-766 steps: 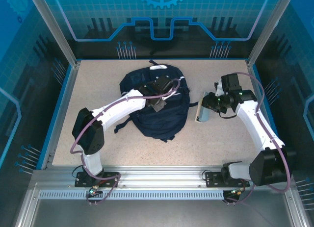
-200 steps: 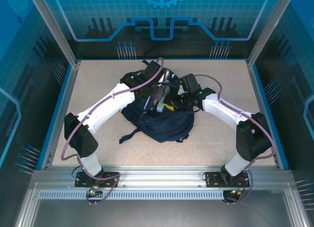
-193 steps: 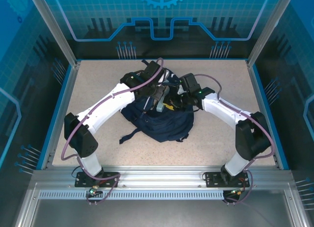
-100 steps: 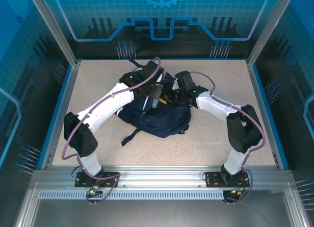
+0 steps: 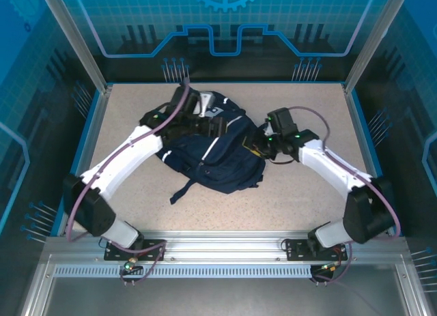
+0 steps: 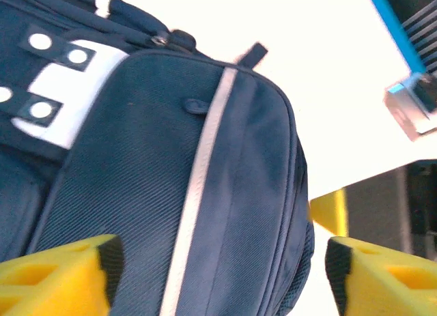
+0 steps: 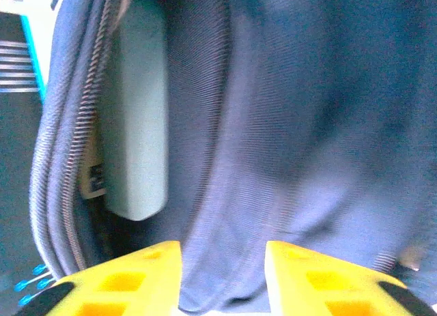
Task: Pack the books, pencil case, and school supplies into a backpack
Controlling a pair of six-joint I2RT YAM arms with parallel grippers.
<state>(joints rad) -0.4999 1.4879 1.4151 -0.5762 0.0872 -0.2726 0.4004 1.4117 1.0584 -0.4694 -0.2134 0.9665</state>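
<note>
Overhead, I see the large soft navy-blue striped fabric backpack (image 5: 212,159) mid-table, left gripper (image 5: 205,125) at its top and right gripper (image 5: 258,147) at its right edge. Left wrist: yellow fingers (image 6: 54,278) spread wide over it. Right wrist: fingers (image 7: 116,285) narrowly apart with fabric between, and I cannot tell if they grip. A pale grey-green flat case (image 7: 136,125) sits inside the zip opening

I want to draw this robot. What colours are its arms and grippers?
The left arm and right arm are white tubes with black joints, each with a thin purple cable. The left gripper and right gripper have chunky yellow fingers with black patches.
</note>
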